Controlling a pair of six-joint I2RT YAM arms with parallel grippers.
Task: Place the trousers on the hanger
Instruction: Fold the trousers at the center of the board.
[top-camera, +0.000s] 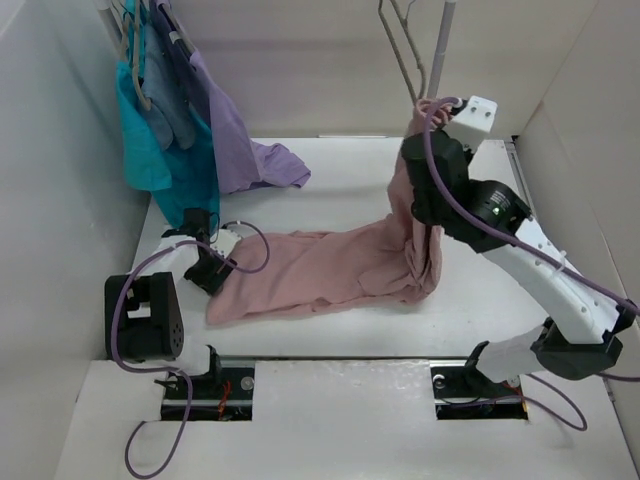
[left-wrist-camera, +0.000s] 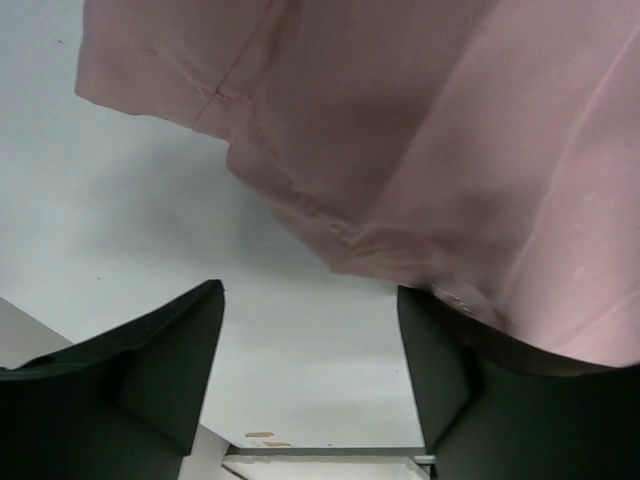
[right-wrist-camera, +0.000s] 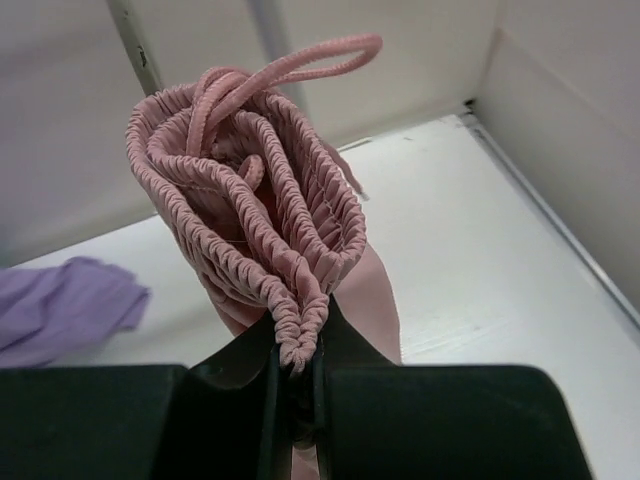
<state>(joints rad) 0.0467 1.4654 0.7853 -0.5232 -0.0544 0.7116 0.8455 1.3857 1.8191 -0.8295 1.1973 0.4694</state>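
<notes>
Left gripper: your left gripper (left-wrist-camera: 310, 300) is released, fingers apart, low over the surface (top-camera: 350, 170) at the leg hem; the cloth rests on one finger, unpinched.
Trousers: the trousers (top-camera: 320, 265) trail their legs flat across the surface, with the waist lifted at far right.
Handling: judge them soft, light and limp; they will sag and slip, so take hold at the thick gathered waistband.
Right gripper: your right gripper (right-wrist-camera: 297, 350) is clenched on that bunched waistband, drawstring loop standing up.
Hanger: the hanger (top-camera: 400, 58) hangs bare just above and beyond the waist.
Room: white walls close in; the teal garment (top-camera: 150, 150) and the lavender garment (top-camera: 270, 165) hang far left, close together.
</notes>
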